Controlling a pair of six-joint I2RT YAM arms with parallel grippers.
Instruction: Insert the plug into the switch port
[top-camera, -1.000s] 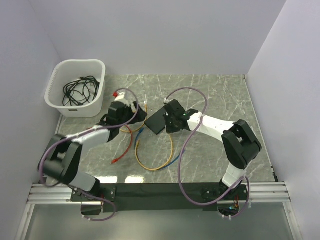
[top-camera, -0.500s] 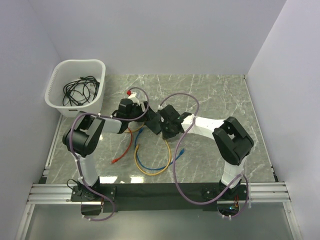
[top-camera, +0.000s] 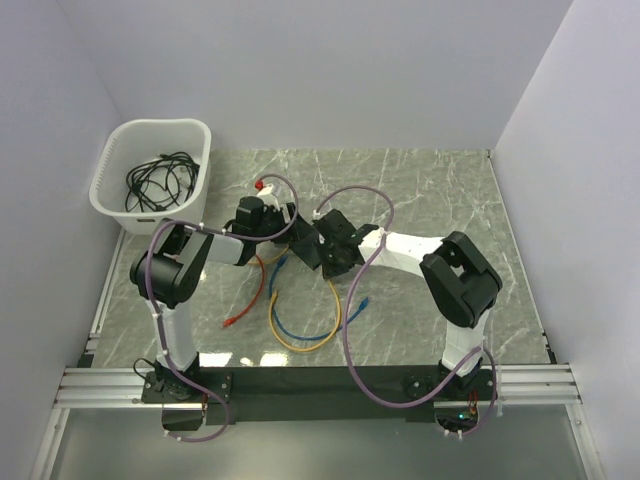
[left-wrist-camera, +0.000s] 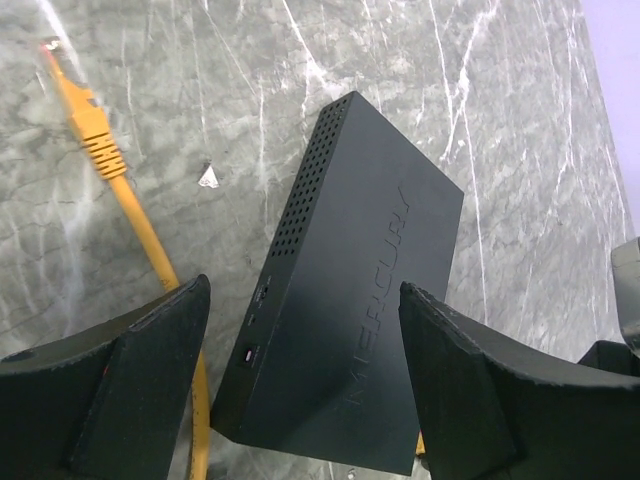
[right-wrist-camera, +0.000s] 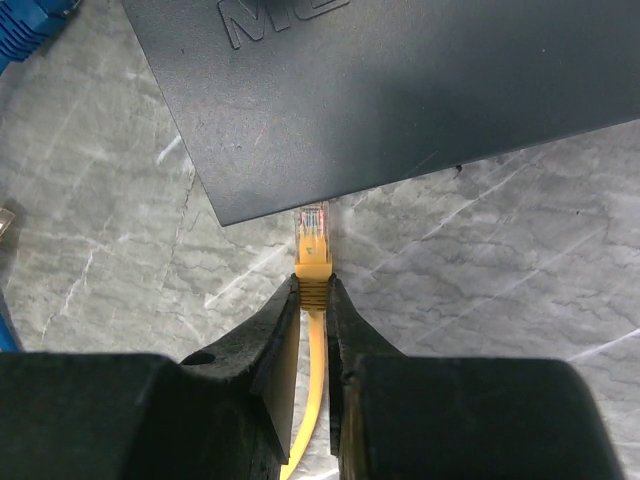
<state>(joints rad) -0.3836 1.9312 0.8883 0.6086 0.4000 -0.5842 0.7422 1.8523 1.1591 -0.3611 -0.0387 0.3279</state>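
Right gripper (right-wrist-camera: 312, 292) is pinched tight on the plug (right-wrist-camera: 313, 228) by its yellow boot, with the clear tip right at the switch (right-wrist-camera: 400, 90) edge. Left gripper (left-wrist-camera: 303, 295) straddles that switch with its jaws wide. The box lies flat on the table (left-wrist-camera: 200, 80) and its embossed lettering looks like MERCURY.

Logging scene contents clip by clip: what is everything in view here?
switch: one, matte black, flat at table centre
yellow plug: one, on a yellow cable, tip at the switch's edge
second plug: one, orange-yellow, loose beside the switch
blue cable: one, beside the switch
orange-red cable: one, near left
basket: one, white, far left corner
black cables: tangle, inside the basket
table: grey marble
left gripper: black, open, straddling the switch
right gripper: black, shut on the yellow plug
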